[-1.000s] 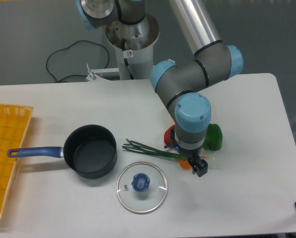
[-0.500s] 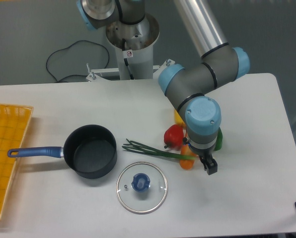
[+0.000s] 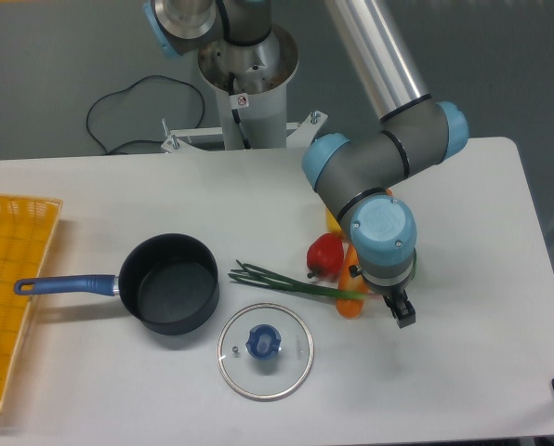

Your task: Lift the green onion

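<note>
The green onion lies on the white table, a thin dark green bunch with splayed tips pointing left toward the pot and its right end across the carrot. My gripper hangs below the blue wrist joint, just right of the onion's right end. Only one dark finger shows clearly, but the jaws stand nearly fully open. Nothing is seen held in it.
An orange carrot lies under the onion's right end and a red pepper beside it; a green pepper is mostly hidden behind the arm. A dark pot with a blue handle, a glass lid and a yellow basket are to the left.
The arm and gripper have moved to the right, past the onion's end, uncovering the red pepper and carrot and hiding the green pepper. The onion has not moved.
</note>
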Robot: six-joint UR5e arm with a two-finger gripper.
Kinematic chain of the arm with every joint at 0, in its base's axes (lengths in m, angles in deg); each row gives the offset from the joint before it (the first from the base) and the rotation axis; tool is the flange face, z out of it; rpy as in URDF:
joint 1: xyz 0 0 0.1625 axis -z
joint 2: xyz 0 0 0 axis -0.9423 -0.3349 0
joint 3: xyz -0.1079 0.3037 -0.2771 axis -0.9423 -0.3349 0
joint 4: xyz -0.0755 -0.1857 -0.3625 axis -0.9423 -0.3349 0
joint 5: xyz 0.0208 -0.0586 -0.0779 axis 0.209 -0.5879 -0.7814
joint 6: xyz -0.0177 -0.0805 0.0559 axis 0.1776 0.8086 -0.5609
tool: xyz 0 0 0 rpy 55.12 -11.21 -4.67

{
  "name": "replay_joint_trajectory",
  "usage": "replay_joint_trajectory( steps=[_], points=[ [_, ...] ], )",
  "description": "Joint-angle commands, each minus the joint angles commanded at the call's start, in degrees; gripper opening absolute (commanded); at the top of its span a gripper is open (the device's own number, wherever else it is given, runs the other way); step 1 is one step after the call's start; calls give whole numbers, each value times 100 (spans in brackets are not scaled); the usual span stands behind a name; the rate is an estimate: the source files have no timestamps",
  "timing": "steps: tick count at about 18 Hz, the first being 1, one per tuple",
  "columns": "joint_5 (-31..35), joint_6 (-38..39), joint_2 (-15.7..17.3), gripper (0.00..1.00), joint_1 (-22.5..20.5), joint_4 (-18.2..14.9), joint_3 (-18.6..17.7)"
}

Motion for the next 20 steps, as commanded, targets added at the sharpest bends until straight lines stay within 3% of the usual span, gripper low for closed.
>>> replay_joint_trajectory(
  steps=[4, 9, 20],
  points=[
    [26, 0, 0, 70, 44, 97, -53],
    [70, 62, 0, 60, 79, 115, -71],
    [501, 18, -9, 60, 114, 124, -71]
  ],
)
